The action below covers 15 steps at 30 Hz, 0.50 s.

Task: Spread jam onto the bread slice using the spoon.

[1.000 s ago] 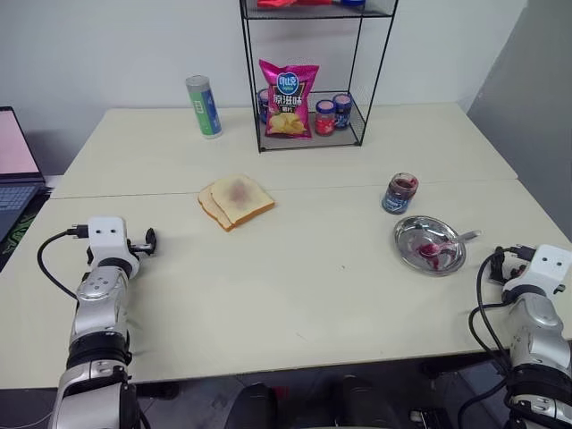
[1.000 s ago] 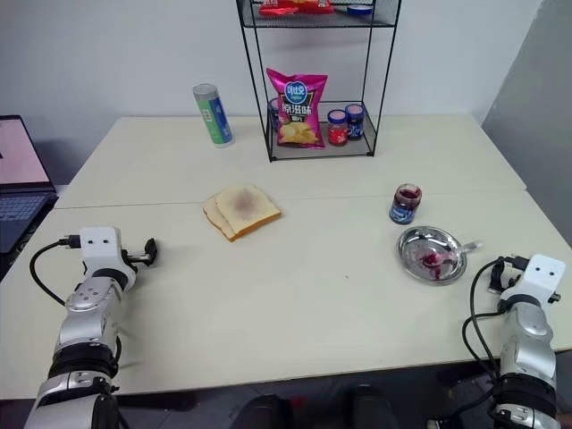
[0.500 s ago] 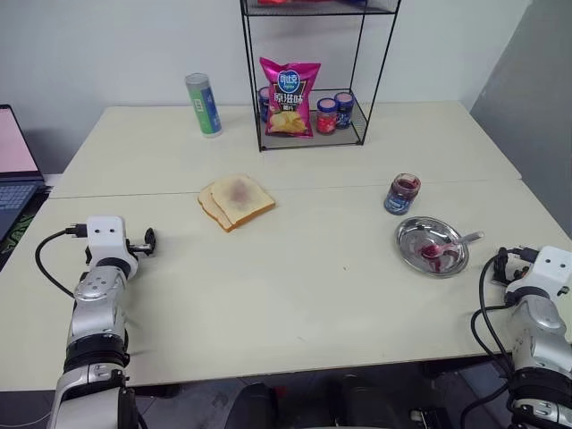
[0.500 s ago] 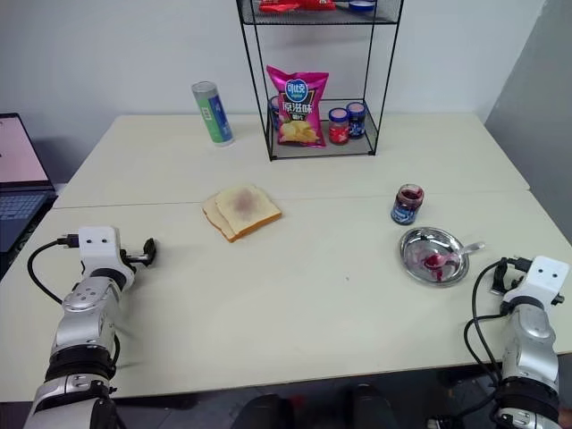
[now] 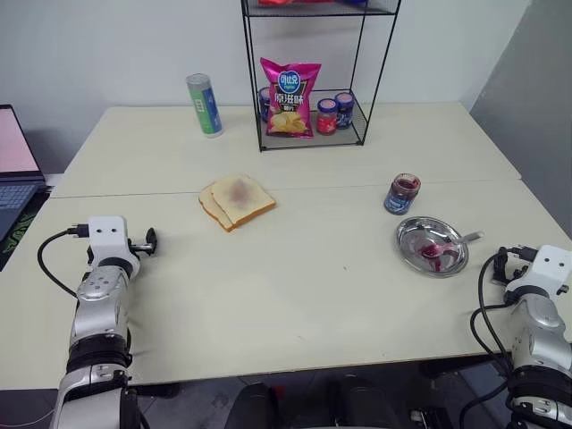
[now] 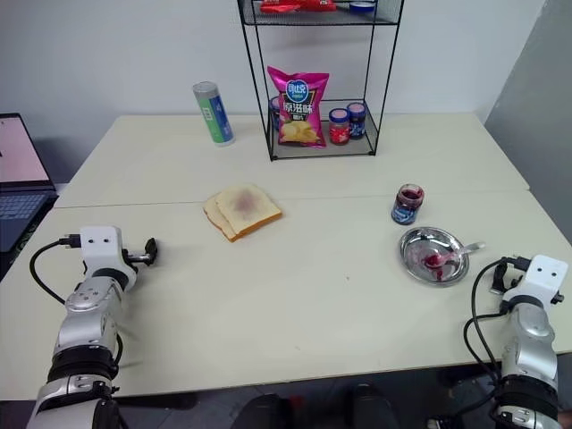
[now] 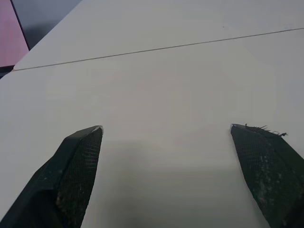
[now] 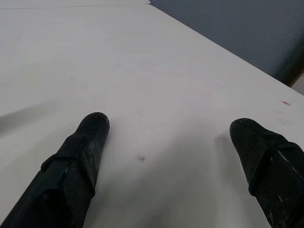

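Head views: the left fingers sit low over the near-left of the bench, empty. The bread slice, jam-marked at its centre, lies on a second slice well ahead of those fingers and off toward the middle. The right fingers hang at the near-right edge, empty too. Just ahead of them and slightly inward is a steel dish with the jam smeared inside and the spoon resting in it, handle over the rim toward the right fingers. An open jar stands just beyond the dish. Farther back are a wire rack holding a chip bag and blue-lidded jars, and a green can to its left.

Left wrist view: the two black fingers stand wide apart, bare bench between them, a seam running across ahead.

Right wrist view: the fingers are spread wide over bare bench, nothing between them; the bench edge runs ahead of the outer finger.
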Motion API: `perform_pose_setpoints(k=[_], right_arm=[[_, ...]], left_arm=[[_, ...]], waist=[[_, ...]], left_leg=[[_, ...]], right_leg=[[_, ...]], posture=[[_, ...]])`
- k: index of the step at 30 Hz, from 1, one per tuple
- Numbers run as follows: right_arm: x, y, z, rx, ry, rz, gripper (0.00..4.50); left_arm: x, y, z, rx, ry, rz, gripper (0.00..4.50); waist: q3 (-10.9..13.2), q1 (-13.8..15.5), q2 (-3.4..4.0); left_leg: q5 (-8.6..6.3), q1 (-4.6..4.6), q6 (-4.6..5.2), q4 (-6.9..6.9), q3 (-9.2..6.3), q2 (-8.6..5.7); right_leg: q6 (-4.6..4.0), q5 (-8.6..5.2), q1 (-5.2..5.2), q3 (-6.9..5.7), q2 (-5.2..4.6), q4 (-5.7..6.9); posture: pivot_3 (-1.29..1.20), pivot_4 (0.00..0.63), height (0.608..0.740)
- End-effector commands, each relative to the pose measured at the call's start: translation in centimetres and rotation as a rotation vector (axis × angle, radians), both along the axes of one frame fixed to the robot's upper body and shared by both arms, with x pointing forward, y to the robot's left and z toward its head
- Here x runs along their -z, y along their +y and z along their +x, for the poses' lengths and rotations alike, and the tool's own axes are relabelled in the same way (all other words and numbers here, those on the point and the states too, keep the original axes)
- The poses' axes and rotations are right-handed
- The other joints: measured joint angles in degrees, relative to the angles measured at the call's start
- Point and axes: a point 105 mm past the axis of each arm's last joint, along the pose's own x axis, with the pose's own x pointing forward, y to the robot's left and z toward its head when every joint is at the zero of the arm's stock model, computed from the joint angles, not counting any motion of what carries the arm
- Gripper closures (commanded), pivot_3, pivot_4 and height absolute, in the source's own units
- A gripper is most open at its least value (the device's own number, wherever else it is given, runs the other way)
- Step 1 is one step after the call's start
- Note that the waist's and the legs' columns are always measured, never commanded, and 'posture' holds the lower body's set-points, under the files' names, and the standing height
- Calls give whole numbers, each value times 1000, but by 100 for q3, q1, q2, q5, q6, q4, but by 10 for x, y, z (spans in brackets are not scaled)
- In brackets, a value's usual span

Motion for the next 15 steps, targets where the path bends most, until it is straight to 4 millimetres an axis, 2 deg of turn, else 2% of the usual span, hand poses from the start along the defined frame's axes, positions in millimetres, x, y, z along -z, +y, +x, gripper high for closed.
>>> perform_pose_setpoints(k=[1,5,7,9,11,15], right_arm=[[-2,-16,1,2,44,-34,49],[-5,-46,-4,13,63,-52,49],[-4,-57,-6,46,60,-18,49],[-3,-62,-5,53,75,-32,49],[-3,-71,-7,65,87,-28,49],[-13,-76,-5,81,59,-44,49]], left_arm=[[10,-7,-11,18,26,-24,0],[25,-19,-22,8,46,-43,0],[19,-28,-26,76,42,-20,0],[23,-30,-27,95,72,15,0],[29,-34,-26,54,71,-19,0],[22,-36,-18,44,31,-30,0]], waist=[[0,-26,-1],[1,-16,-1],[1,13,-1],[1,19,-1],[1,32,0],[2,117,-2]], left_leg=[[0,0,0,0,2,0],[-1,1,4,1,11,-11],[-4,1,8,-2,11,-13],[-5,1,7,-10,10,-9],[-5,1,7,-12,11,-10],[-12,-1,23,3,21,-16]], right_leg=[[0,0,0,2,0,0],[1,1,0,14,-8,-5],[1,1,0,15,-8,-6],[0,-1,-1,13,-4,-5],[0,-1,-1,12,-3,-6],[5,-1,3,23,-7,-14]], posture=[[0,150,740],[0,150,740],[0,150,740],[0,150,740],[0,150,740],[0,150,740]])
